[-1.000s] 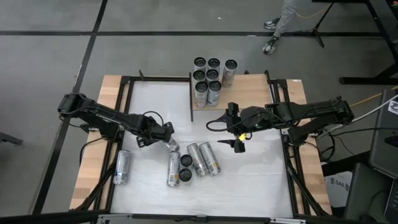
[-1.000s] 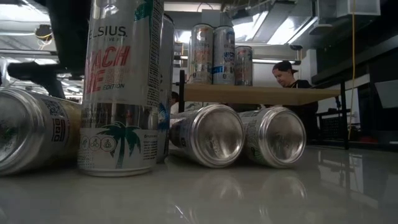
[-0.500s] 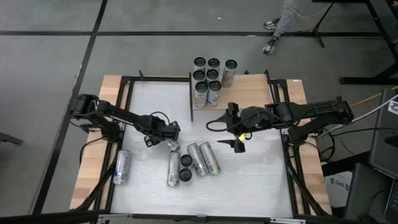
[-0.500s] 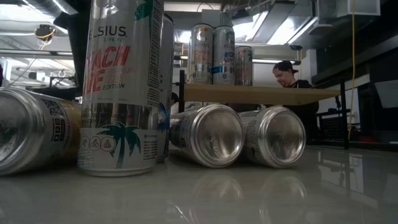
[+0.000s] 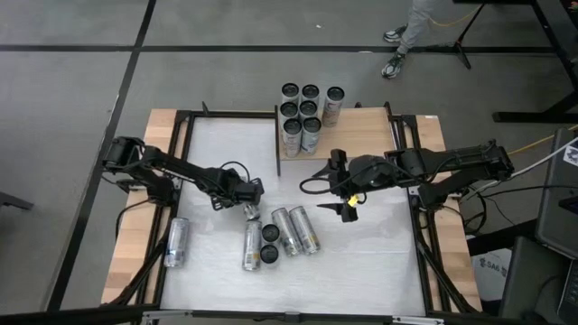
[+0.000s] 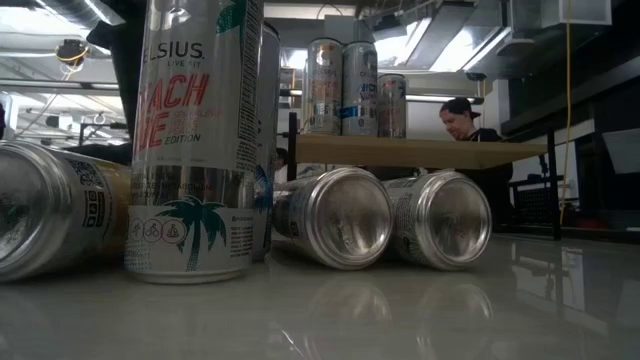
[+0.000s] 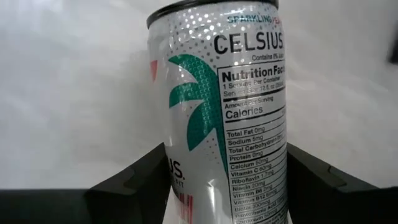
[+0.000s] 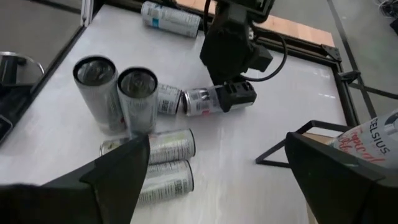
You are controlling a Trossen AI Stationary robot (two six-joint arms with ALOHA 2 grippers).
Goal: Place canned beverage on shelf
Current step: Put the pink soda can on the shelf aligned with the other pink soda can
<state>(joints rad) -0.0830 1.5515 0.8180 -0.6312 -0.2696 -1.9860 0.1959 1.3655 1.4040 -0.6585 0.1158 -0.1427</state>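
A silver canned beverage (image 5: 250, 213) lies on its side on the white table, and my left gripper (image 5: 247, 200) is shut on it from above. The right wrist view shows this can (image 8: 200, 101) with the left gripper (image 8: 236, 96) at one end. My right gripper (image 5: 348, 209) hangs open above the table's middle right and holds nothing. The shelf (image 6: 430, 150), a pale board on black posts, stands at the far middle (image 5: 361, 117) with several cans standing on it. My left gripper pinches the lying can between its two fingers, one finger (image 7: 134, 180) on each long side wall (image 7: 186, 168), toward the end away from the black-rimmed top (image 7: 211, 7). The fingers come steeply from above and lie across the can. The can lies on the table.
Two cans (image 5: 295, 229) lie side by side near the held one, and another (image 5: 252, 246) lies beside two standing cans (image 5: 270, 244). One more lies at the left edge (image 5: 178, 242). A person (image 6: 460, 120) stands beyond the shelf. Bare table lies at the near right.
My left gripper has gone down and toward the table's right edge onto the lying can, then shut on it. The can has stayed lying where it was.
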